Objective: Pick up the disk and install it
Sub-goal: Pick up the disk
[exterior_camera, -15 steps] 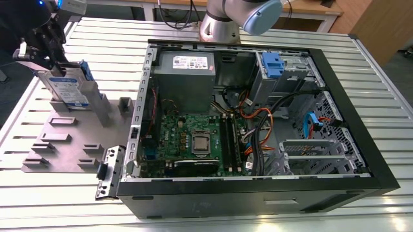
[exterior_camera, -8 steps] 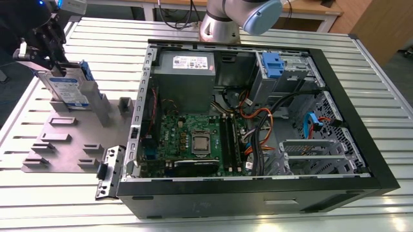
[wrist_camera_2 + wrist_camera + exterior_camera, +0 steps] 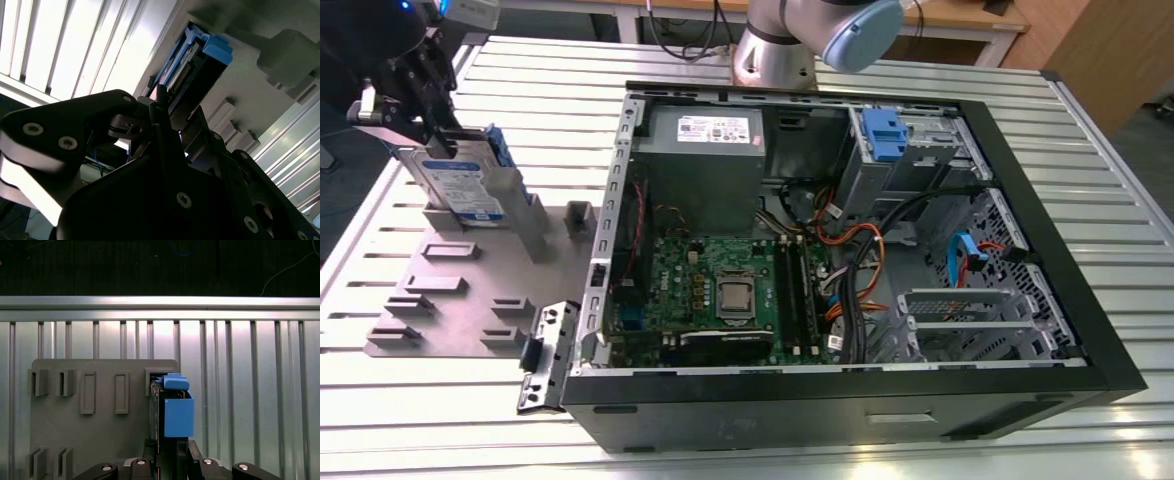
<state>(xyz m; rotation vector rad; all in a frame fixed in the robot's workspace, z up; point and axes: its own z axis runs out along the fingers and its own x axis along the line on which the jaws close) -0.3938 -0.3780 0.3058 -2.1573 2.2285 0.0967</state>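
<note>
Black gripper (image 3: 438,128) at 10 o'clock in the exterior view, above the grey fixture plate with raised blocks (image 3: 447,300). Fingers (image 3: 162,125) closed on the disk (image 3: 460,185): a flat silver-metal hard drive with a white-and-blue label, in a blue plastic carrier frame. Disk stands upright on edge, lower end at the plate's blocks; cannot tell whether seated or lifted clear. Open black tower computer case (image 3: 827,410) lies at 3 o'clock from the plate, on the slatted aluminium surface (image 3: 454,440).
</note>
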